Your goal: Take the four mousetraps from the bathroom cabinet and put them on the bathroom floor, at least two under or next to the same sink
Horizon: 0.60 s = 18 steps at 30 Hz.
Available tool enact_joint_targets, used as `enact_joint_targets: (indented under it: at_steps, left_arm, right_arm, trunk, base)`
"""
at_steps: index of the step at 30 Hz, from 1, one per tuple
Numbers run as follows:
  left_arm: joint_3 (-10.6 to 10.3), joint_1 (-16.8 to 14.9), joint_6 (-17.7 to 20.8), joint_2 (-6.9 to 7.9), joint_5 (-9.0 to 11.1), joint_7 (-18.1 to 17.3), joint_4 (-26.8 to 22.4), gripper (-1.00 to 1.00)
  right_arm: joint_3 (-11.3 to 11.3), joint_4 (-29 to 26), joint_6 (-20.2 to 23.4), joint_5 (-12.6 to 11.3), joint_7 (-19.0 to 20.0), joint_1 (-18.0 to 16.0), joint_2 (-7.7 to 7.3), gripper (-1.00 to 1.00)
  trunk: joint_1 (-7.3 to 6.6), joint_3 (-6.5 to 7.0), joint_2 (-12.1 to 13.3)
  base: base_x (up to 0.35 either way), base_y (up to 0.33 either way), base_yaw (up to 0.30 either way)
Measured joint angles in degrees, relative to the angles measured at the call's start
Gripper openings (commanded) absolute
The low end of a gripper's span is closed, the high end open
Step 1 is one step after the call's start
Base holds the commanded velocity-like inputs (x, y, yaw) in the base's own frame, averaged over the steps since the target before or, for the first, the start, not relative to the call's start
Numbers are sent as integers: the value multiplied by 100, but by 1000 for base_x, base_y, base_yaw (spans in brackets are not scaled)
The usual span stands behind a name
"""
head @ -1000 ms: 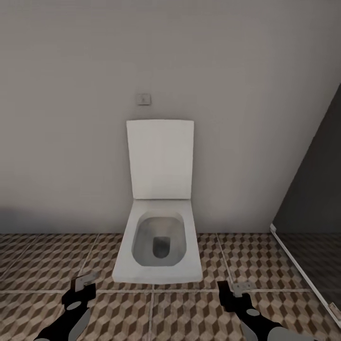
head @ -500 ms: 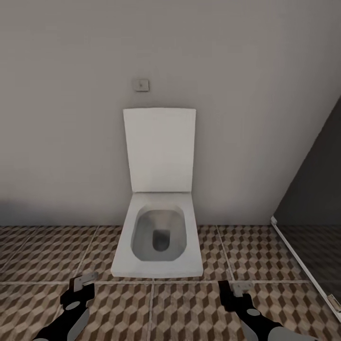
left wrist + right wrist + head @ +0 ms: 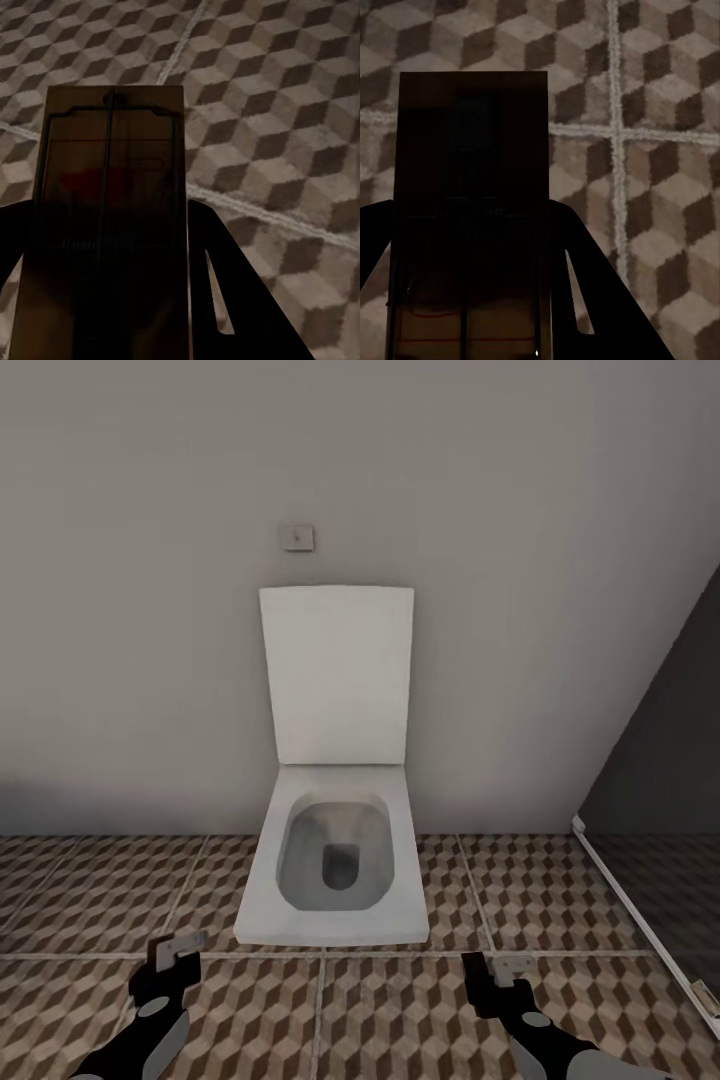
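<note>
Each gripper is clamped on one mousetrap: left gripper [image 3: 177, 950] on the left mousetrap [image 3: 109, 217], right gripper [image 3: 497, 967] on the right mousetrap [image 3: 469, 210]. Each board's long axis runs along the fingers, above the bathroom floor [image 3: 420, 1010] at lower frame. A toilet [image 3: 335, 870] occupies frame center; neither arm is judged nearer a sink.

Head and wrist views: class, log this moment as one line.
left gripper: holds mousetrap | right gripper: holds mousetrap | facing toilet | above bathroom floor

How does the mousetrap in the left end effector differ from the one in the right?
The left mousetrap shows a red mark near its middle; the right mousetrap shows thin red lines near one end. The left looks paler, the right darker. Both are flat boards held over the bathroom floor.
</note>
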Motion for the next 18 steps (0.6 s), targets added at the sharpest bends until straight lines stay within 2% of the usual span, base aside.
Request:
enact_joint_targets:
  at_steps: [7,18]
  left_arm:
    - [-1,0,-55,-13,-2,-1,0,-100]
    - [5,0,-51,-34,0,-3,0,-100]
  right_arm:
    - [0,0,5,0,0,-1,0,-100]
    - [2,0,6,1,0,0,0,-100]
  trunk:
    - [0,0,0]
    - [-1,0,0]
  base:
    - [14,0,0]
    - [121,0,0]
